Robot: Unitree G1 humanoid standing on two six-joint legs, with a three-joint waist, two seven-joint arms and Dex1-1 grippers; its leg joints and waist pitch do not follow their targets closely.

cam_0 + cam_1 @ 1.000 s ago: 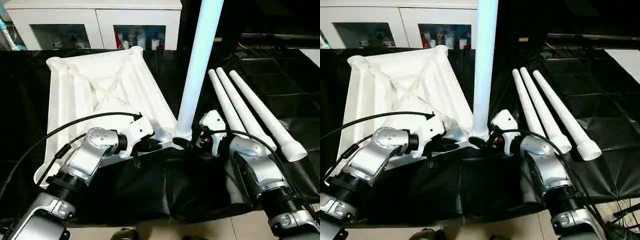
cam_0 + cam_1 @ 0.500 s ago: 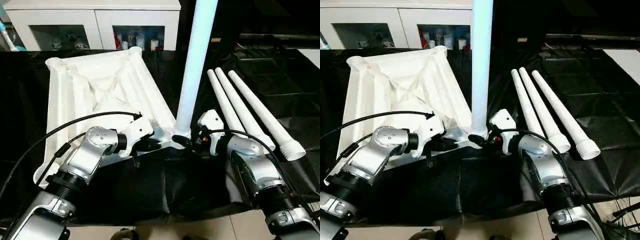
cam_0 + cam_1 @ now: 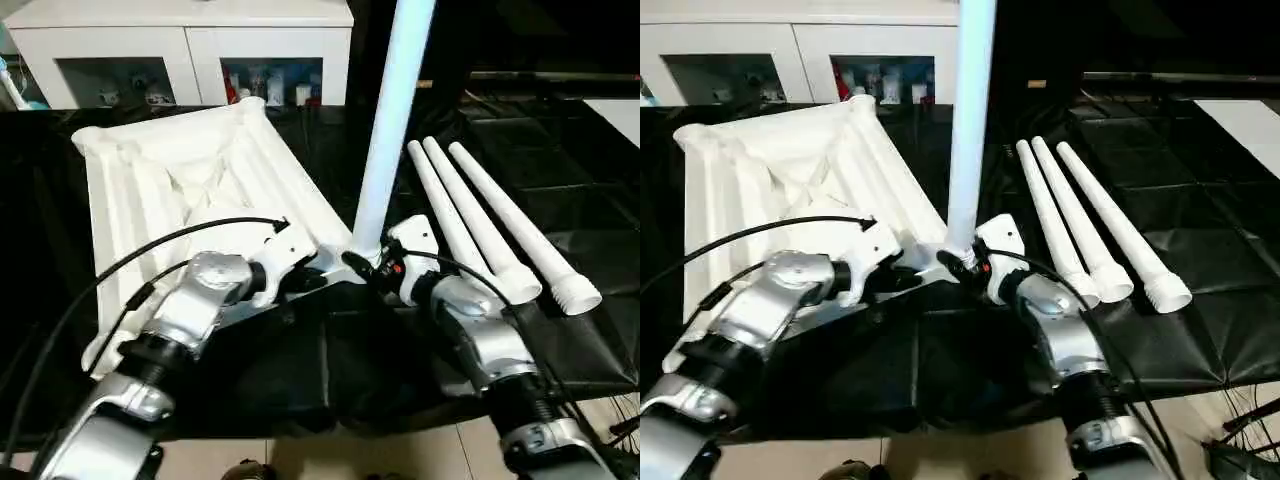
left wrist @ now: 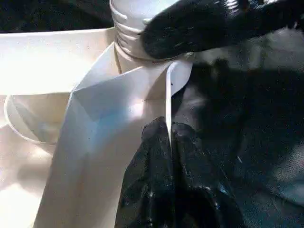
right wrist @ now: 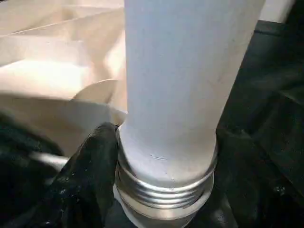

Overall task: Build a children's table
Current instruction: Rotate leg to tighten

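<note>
**A:** Biggest thing first: the work table (image 3: 590,340), draped in black, is carrying the whole job, and behind it the white cabinet (image 3: 190,45) with glass doors is standing against the wall.

**B:** And the table top (image 3: 180,190) is lying upside down on the black cover, ribs and raised rim facing up, over on the left half of the work table, with a round socket showing at each far corner.

**A:** Right. One leg (image 3: 392,120) is standing upright at the top's near right corner, its threaded end sitting down in the corner socket there.

**B:** Three spare legs (image 3: 480,225) are lying side by side on the cover to the right, well apart from the top, threaded ends pointing toward the robot.

**A:** Now the claws. The left gripper (image 4: 168,142) is pinching the thin rim of the top just beside that corner, its two black fingers pressed together with the white edge between them.

**B:** The right gripper (image 3: 365,265) is reaching in at the foot of the upright leg. One black finger (image 5: 90,175) is lying against the threaded collar; the jaws are standing fairly wide around the leg's base, though I can't make out whether they're actually gripping it.
</note>
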